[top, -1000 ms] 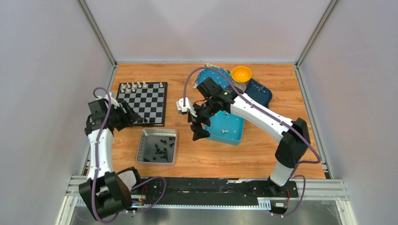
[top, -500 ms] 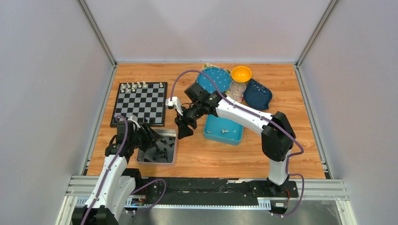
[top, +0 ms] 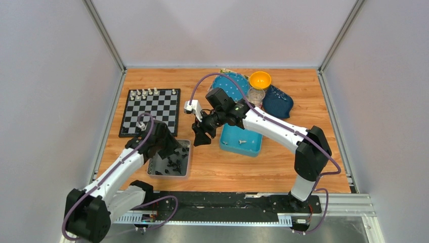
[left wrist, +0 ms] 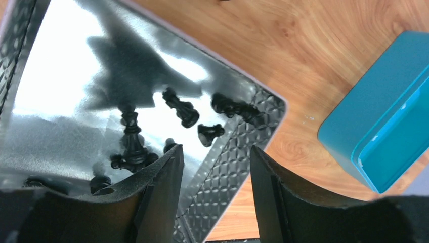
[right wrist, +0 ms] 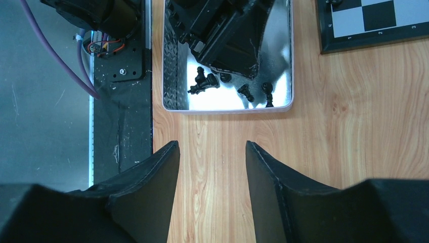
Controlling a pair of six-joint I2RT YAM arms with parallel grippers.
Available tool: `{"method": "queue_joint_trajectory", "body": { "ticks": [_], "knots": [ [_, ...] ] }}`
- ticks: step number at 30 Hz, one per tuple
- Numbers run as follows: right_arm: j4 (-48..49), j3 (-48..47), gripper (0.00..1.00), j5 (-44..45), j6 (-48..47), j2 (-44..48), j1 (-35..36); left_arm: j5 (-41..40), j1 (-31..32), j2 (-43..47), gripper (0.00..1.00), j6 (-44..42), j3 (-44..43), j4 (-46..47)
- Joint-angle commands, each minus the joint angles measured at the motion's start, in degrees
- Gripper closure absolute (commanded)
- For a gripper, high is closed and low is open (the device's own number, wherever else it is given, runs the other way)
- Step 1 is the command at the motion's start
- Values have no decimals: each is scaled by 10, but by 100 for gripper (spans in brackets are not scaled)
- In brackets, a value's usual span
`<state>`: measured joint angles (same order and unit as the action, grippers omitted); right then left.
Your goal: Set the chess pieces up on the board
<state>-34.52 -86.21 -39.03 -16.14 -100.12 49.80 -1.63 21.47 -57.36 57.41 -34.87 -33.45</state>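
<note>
The board [top: 149,112] lies at the left, with a row of cream-white chess pieces [top: 152,92] along its far edge. Several black chess pieces [left wrist: 182,109] lie loose in a silver tray [top: 158,169] just in front of the board. My left gripper [left wrist: 215,154] hangs low over the tray's far side, open and empty, its left finger [left wrist: 162,187] above the pieces. My right gripper [right wrist: 212,147] hovers open over bare wood right of the tray, nothing between its fingers. From the right wrist view the black pieces [right wrist: 205,81] and the board's corner [right wrist: 374,25] show.
A blue square tray [top: 253,148] holding small pale pieces [top: 242,142] sits right of my right gripper [top: 200,136]. Behind it stand a dotted blue plate [top: 227,83], a clear cup [top: 255,95], an orange bowl [top: 260,79] and a dark blue dish [top: 279,101].
My left arm swung from the board's near-left side down over the silver tray. My right gripper moved left off the blue tray and its jaws narrowed.
</note>
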Motion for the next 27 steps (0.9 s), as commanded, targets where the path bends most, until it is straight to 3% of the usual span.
{"method": "queue_joint_trajectory", "body": {
  "ticks": [1,7,27],
  "knots": [
    [-4,-3,45,11,-25,34,-2,-58,30,-66,43,-76,-71,-34],
    [-18,-4,45,11,-42,46,-16,-19,40,-128,60,-182,-95,-14],
    [-20,-6,44,4,-44,43,-30,-29,74,-242,63,-229,-162,-43]
  ]
}}
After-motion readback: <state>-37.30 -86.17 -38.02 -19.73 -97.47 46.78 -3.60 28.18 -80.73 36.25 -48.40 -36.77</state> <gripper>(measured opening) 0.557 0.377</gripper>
